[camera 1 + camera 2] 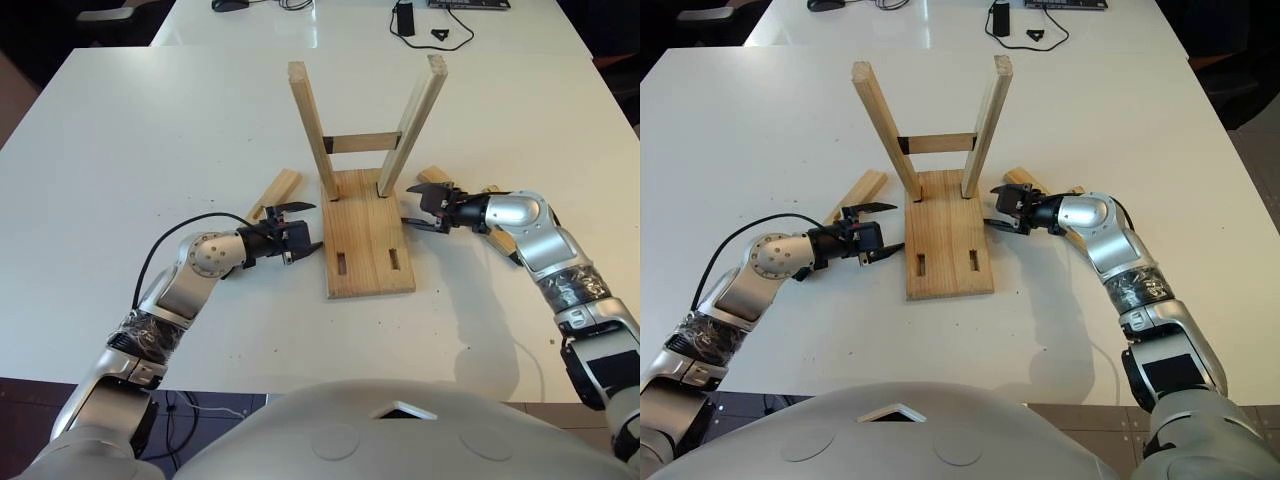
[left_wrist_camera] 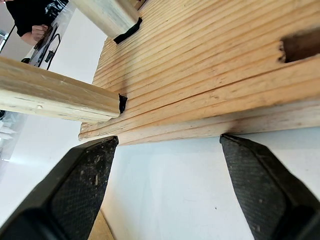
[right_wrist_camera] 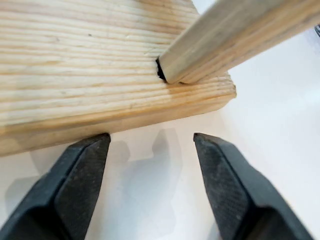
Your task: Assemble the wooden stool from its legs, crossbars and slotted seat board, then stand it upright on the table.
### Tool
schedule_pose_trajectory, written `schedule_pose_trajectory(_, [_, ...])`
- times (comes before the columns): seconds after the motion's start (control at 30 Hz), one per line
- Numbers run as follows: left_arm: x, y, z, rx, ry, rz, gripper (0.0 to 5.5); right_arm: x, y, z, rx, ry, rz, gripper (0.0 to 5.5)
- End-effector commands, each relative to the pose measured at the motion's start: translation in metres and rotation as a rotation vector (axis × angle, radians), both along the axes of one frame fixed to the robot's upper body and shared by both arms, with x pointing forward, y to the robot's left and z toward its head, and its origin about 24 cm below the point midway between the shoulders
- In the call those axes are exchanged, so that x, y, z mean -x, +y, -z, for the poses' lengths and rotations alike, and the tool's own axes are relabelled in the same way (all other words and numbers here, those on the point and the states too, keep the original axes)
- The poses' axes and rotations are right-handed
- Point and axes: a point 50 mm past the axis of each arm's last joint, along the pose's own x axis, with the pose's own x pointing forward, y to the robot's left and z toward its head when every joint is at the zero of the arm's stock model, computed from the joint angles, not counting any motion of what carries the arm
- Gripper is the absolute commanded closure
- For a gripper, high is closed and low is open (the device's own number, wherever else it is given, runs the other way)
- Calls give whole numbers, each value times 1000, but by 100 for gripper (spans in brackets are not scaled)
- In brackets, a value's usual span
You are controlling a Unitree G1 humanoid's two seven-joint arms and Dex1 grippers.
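Fingers [image 1: 297, 208] of the left gripper [image 1: 312, 227] stand wide apart with nothing between them, just beside the left edge of the slotted seat board [image 1: 366, 240], and a loose wooden piece [image 1: 275, 192] lies on the table [image 1: 150, 150] just behind. The board lies flat mid-table, with two legs [image 1: 312, 130] leaning up from its far slots, joined by a crossbar [image 1: 362, 142]. The right gripper [image 1: 408, 204] is likewise spread wide and holds nothing, close to the board's right edge by the right leg's foot.

Loose wood piece [image 1: 433, 176] partly hidden behind right claw [image 1: 408, 204], its length unclear
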Motion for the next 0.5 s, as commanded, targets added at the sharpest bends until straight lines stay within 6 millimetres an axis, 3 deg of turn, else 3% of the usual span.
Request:
schedule_pose_trajectory(0.03, [1, 12, -17, 17, -27, -58, 169, 19, -22, -1, 28, 89, 35, 241])
schedule_pose_trajectory(0.13, [25, 25, -35, 81, 4, -115, 169, 21, -47, -26, -20, 91, 98, 241])
schedule_pose_trajectory(0.2, [45, 32, -47, 144, 46, -160, 169, 29, -68, -48, -142, 141, 145, 241])
schedule_pose_trajectory(0.27, [50, 51, -55, 167, 31, -284, 169, 31, -98, -65, -231, 146, 272, 241])
schedule_pose_trajectory(0.37, [46, 80, -53, 157, -16, -465, 169, 30, -133, -64, -212, 120, 481, 241])
schedule_pose_trajectory(0.5, [40, 106, -35, 164, -60, -660, 169, 36, -153, -44, -219, 191, 624, 241])
